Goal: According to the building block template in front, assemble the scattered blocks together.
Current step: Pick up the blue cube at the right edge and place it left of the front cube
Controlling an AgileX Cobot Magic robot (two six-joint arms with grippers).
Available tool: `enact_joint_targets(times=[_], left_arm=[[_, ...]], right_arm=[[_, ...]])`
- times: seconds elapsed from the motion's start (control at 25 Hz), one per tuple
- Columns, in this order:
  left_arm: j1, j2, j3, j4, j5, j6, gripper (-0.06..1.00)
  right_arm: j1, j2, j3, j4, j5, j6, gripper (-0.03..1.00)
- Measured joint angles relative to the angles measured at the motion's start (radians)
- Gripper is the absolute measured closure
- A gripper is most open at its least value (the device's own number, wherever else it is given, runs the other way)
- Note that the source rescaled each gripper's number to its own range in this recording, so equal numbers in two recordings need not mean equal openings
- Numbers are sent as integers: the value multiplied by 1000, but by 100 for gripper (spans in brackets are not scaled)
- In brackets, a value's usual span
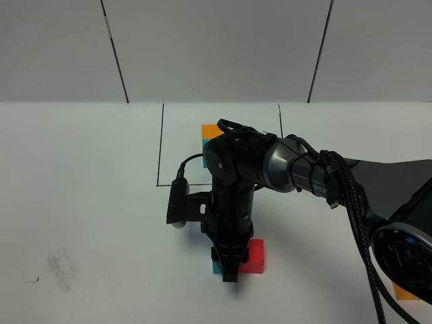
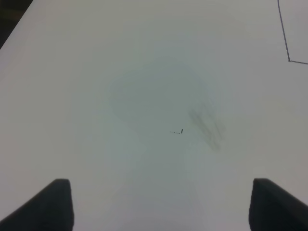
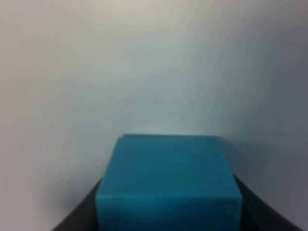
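Nearest, at the right edge, the loose orange block [image 1: 405,291] lies apart. Just left of the red block [image 1: 255,256] is the blue block [image 3: 168,183]. We judge it light, stiff and matte enough not to slip, best taken on two opposite flat faces. The right gripper [image 1: 229,270] is clamped on it that way. The left gripper [image 2: 163,207] gapes over bare table [image 2: 144,72], holding nothing. Farthest, the template [image 1: 210,135] lies inside its black outline [image 1: 162,142].

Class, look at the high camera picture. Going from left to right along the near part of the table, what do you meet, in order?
In order: grey smudge → blue cube → red cube → orange cube.
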Motion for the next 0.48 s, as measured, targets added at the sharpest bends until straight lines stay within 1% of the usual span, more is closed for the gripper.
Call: enact_joint_targets(times=[0.48], left_arm=[[0, 0, 0, 0, 0, 0, 13]], right_arm=[[0, 0, 0, 2, 0, 1, 96]])
